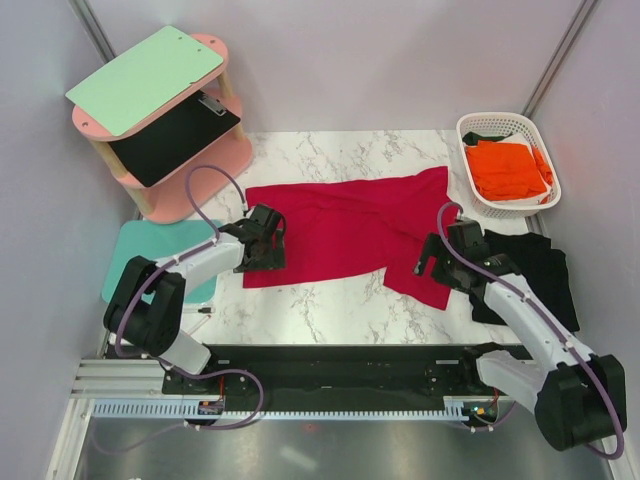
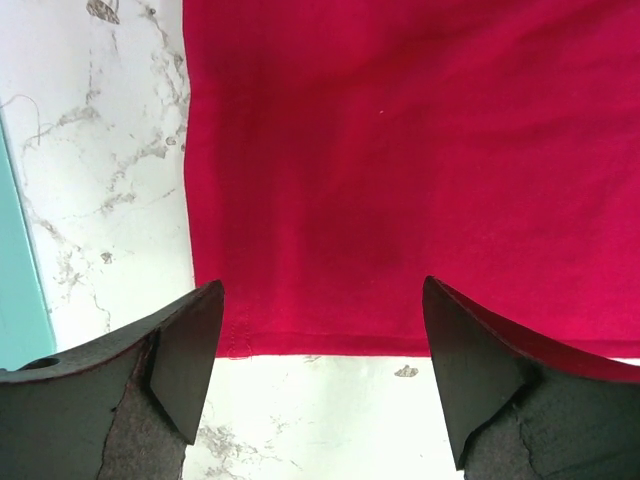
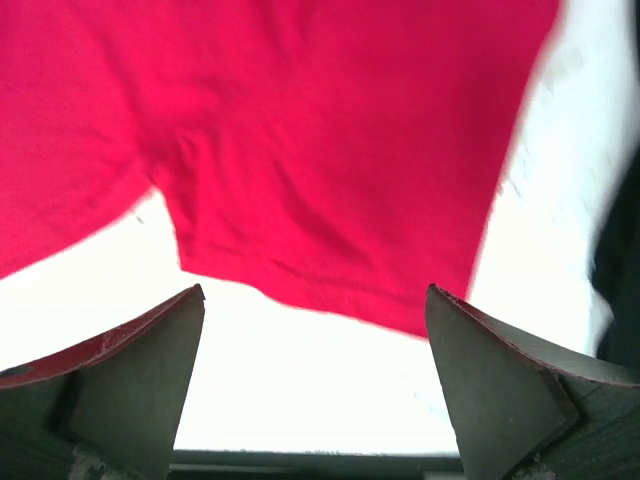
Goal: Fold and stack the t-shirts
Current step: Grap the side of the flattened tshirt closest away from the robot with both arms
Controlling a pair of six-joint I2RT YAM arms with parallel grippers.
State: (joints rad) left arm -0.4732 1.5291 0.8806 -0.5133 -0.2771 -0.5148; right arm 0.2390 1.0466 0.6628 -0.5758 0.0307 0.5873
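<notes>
A crimson red t-shirt [image 1: 350, 225] lies spread flat across the marble table. My left gripper [image 1: 265, 242] stands open over its left edge. In the left wrist view the red cloth [image 2: 400, 170] ends in a hem just past the open gripper [image 2: 322, 300], which holds nothing. My right gripper [image 1: 432, 262] is open beside the shirt's near-right sleeve. The right wrist view shows that sleeve [image 3: 300, 150] beyond the empty gripper [image 3: 315, 300]. A folded orange t-shirt [image 1: 508, 168] sits in the basket. Partly under the right arm lies a black t-shirt [image 1: 540, 275].
A white basket [image 1: 480, 125] stands at the back right. At the back left, a pink two-tier shelf [image 1: 215, 160] carries a mint-green board [image 1: 145, 78] above a black board [image 1: 172, 138]. A teal mat [image 1: 140, 250] lies at the left table edge.
</notes>
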